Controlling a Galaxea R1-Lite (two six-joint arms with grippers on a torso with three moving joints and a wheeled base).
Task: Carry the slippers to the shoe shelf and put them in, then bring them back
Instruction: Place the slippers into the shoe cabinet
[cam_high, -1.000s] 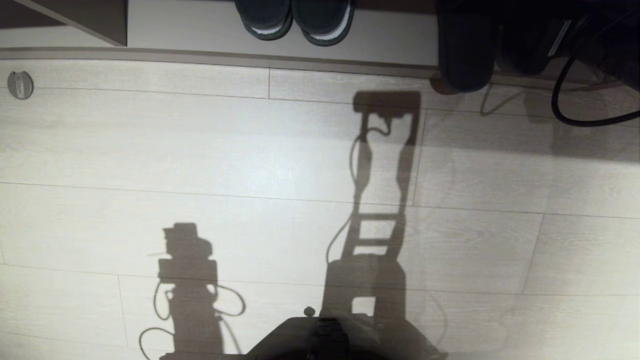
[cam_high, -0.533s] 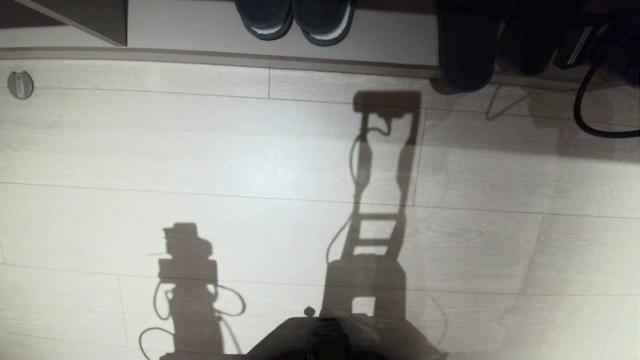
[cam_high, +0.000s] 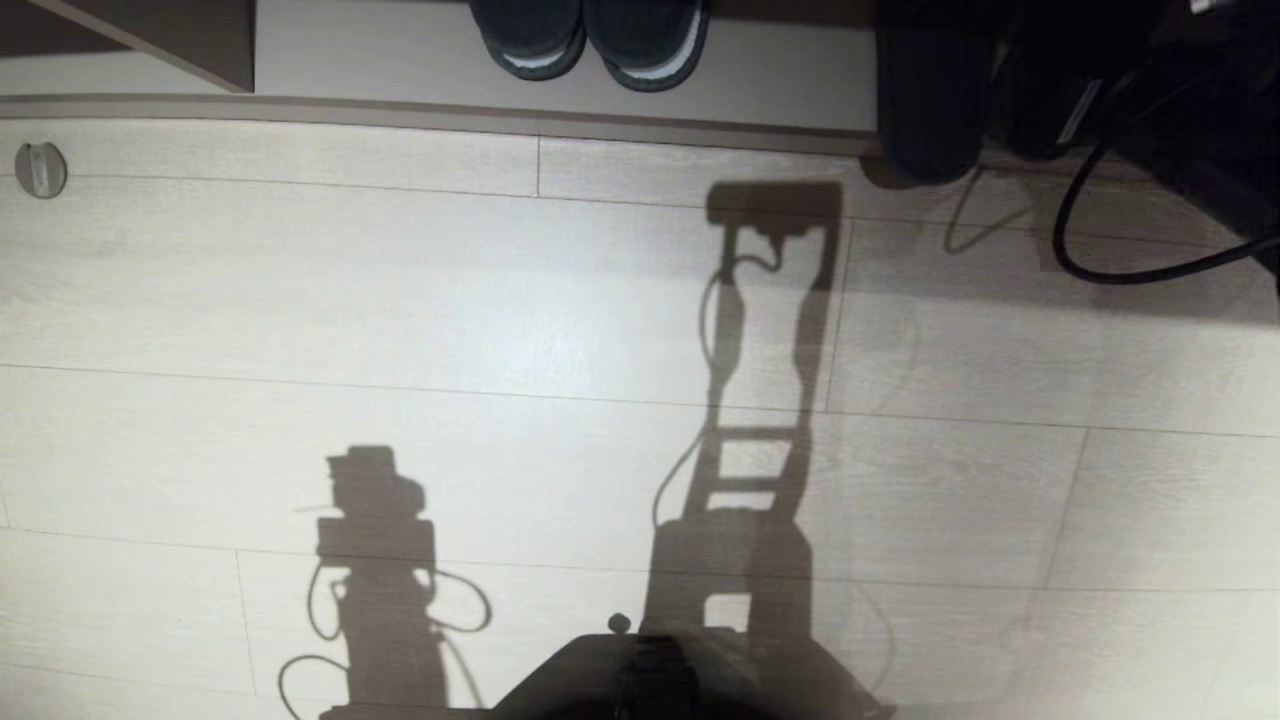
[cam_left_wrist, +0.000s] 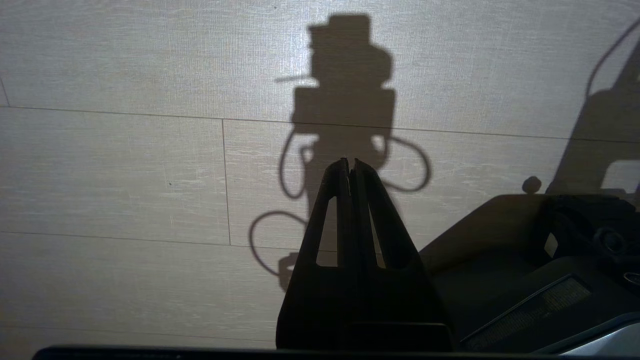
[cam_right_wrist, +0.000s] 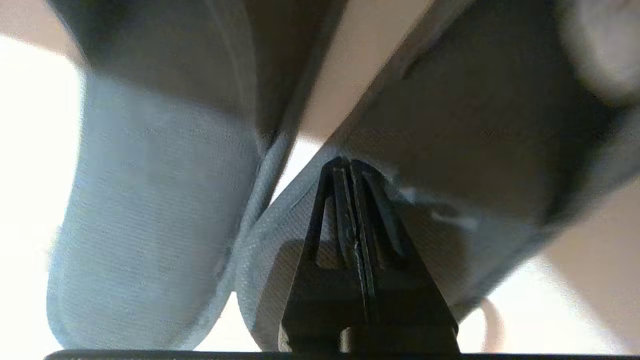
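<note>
Plain grey-beige shoe shelf (cam_high: 560, 90) runs along the far edge of the floor (cam_high: 500, 300), and our grey-blue slippers (cam_right_wrist: 150, 210) sit at its right end, heels poking out over the lip beside a darker pair (cam_high: 590, 40). Our right hand (cam_right_wrist: 345, 167) looks pinched shut on the right slipper's edge, so we'd lift slowly and check both come along. Left hand (cam_left_wrist: 350, 162) is closed, empty, parked over the floor; no readable writing anywhere.

a darker pair (cam_high: 590, 40) by pale floor planks (cam_high: 400, 300).
</note>
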